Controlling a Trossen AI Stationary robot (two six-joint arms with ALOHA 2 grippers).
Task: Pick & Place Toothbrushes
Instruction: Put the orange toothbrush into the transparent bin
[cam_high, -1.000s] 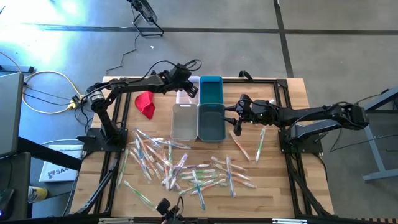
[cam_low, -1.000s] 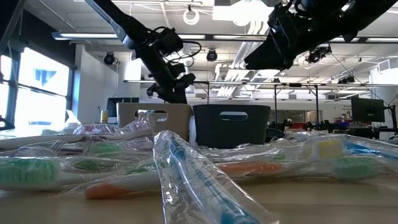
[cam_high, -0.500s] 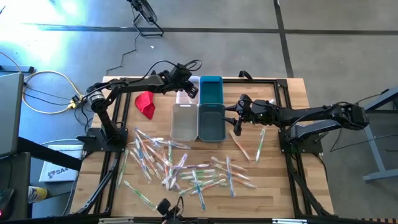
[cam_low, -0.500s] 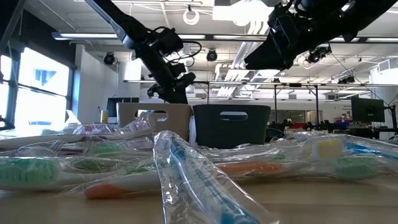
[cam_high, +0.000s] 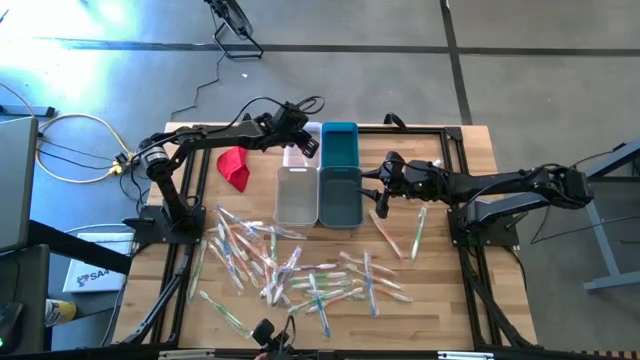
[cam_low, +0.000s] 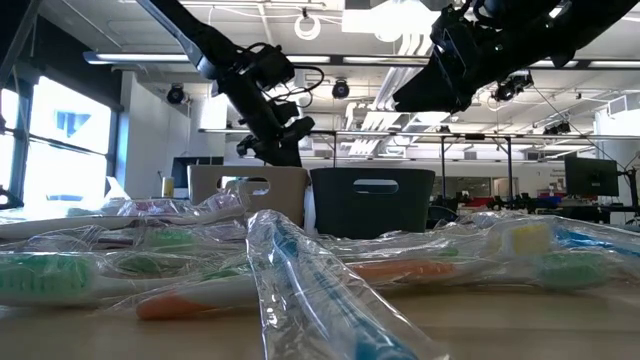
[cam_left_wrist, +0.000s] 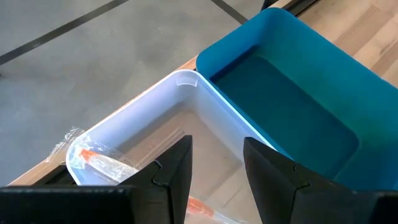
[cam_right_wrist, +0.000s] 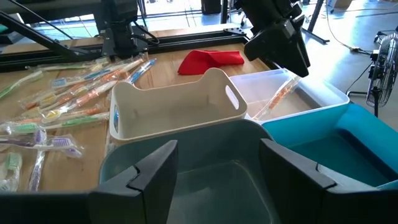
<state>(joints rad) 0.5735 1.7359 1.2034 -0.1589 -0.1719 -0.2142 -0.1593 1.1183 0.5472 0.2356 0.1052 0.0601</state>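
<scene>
Many wrapped toothbrushes (cam_high: 290, 270) lie scattered over the near half of the table. One orange toothbrush (cam_right_wrist: 278, 94) lies slanted in the clear bin (cam_high: 297, 156) at the far side, one end up against the bin's wall. My left gripper (cam_left_wrist: 217, 165) hangs open over that clear bin, next to the bright teal bin (cam_left_wrist: 292, 106), with nothing between its fingers. My right gripper (cam_right_wrist: 217, 168) stands open above the dark grey bin (cam_high: 340, 197), facing the white bin (cam_right_wrist: 174, 106), also with nothing in it.
A red cloth (cam_high: 235, 166) lies left of the bins. Two toothbrushes (cam_high: 400, 232) lie apart from the pile, on the table below my right arm. The four bins stand close together in two rows at the table's middle and far side.
</scene>
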